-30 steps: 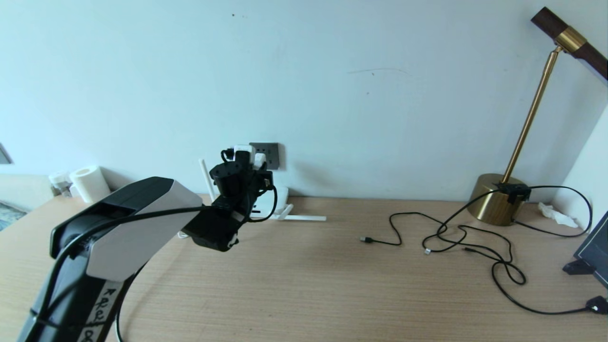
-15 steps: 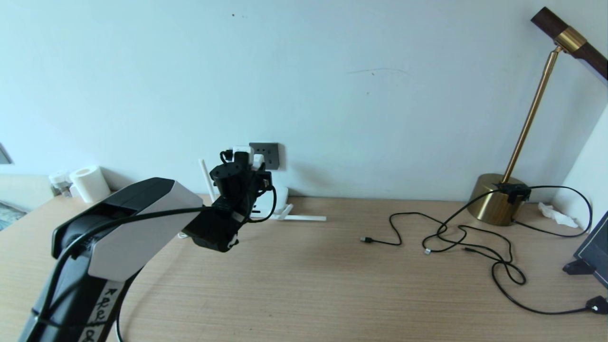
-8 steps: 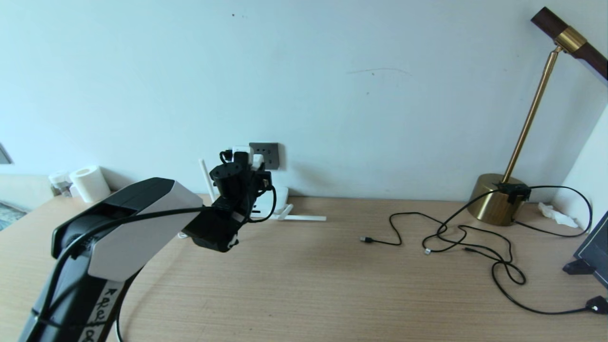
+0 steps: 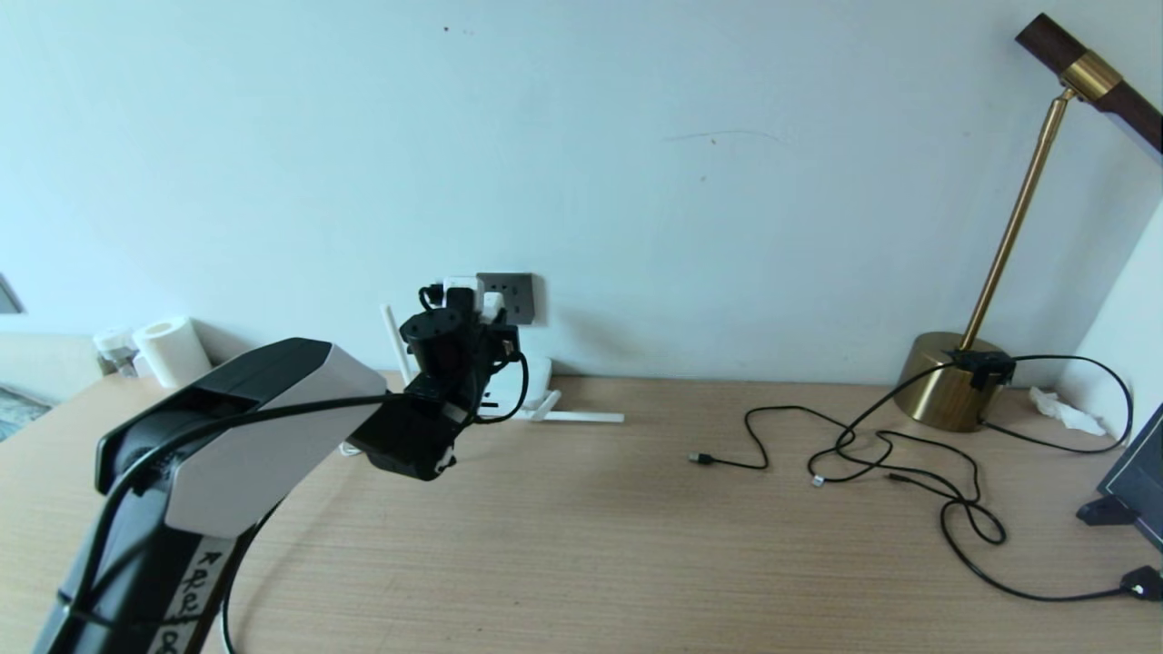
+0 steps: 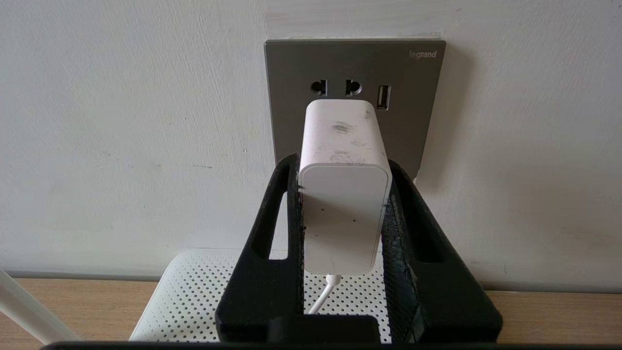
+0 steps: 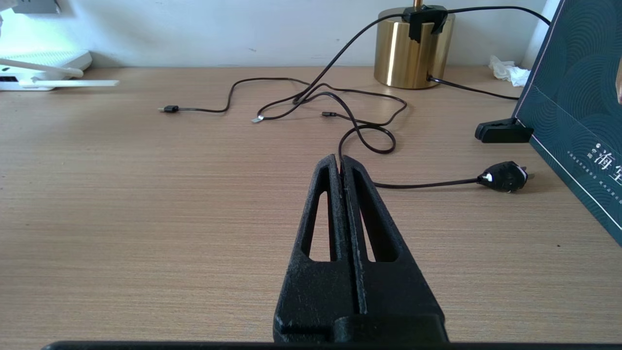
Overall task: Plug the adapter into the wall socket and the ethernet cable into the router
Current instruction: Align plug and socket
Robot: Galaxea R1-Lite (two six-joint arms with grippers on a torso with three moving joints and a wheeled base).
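My left gripper (image 5: 343, 163) is shut on the adapter (image 5: 342, 146), a small white cube with a thin white cord hanging from its rear. The adapter's front end rests against the dark grey wall socket (image 5: 398, 107), just below its two round pin holes; its pins are hidden. In the head view the left gripper (image 4: 482, 304) sits at the wall socket (image 4: 520, 295). The white router (image 5: 194, 291) lies on the desk under the socket, with its antennas (image 4: 581, 417) spread out. My right gripper (image 6: 341, 160) hovers shut and empty over the desk. The ethernet cable is on the right half of the desk.
Thin black cables (image 4: 872, 454) with small connectors sprawl over the right half of the desk, one ending in a black plug (image 4: 1140, 581). A brass lamp (image 4: 949, 391) stands at the back right beside a dark box (image 6: 573, 97). A paper roll (image 4: 173, 350) stands at the far left.
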